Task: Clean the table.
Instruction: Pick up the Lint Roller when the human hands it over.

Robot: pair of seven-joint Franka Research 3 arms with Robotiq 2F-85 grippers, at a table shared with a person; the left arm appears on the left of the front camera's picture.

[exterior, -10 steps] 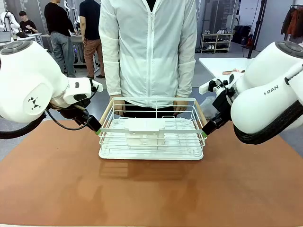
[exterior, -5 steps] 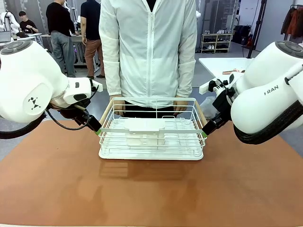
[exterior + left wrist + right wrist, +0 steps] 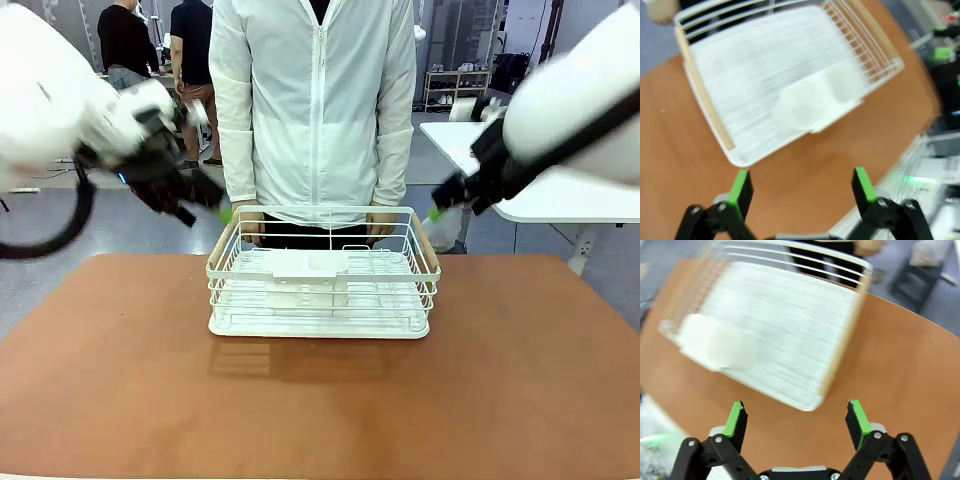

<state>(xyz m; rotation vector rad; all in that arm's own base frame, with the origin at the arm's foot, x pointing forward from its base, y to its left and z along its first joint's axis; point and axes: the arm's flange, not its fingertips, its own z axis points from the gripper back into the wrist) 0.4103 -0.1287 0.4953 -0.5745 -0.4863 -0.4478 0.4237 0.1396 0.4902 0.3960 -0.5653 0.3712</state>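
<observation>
Across the near half, the table (image 3: 320, 400) shows a smooth, slightly glossy reddish-brown top. Toward its far edge, at the middle, sits a basket (image 3: 322, 290) with white wire sides, a pale wooden strip (image 3: 705, 95) along each short end and a solid white tray beneath. Inside lies a white plastic holder (image 3: 308, 268), which the left wrist view shows as two rounded cups. Up beside the basket's far left corner hangs the left gripper (image 3: 802, 187), its green pads (image 3: 741, 192) spread wide with nothing between them. By the far right corner the right gripper (image 3: 796, 422) is spread likewise and empty. Both are apart from the wire and blurred. Beyond the far rim stands a person (image 3: 315, 100) in a white zip jacket, a hand (image 3: 250, 222) behind the far left corner and a second hand (image 3: 380, 222) behind the far right. I cannot tell whether they touch the rim.
</observation>
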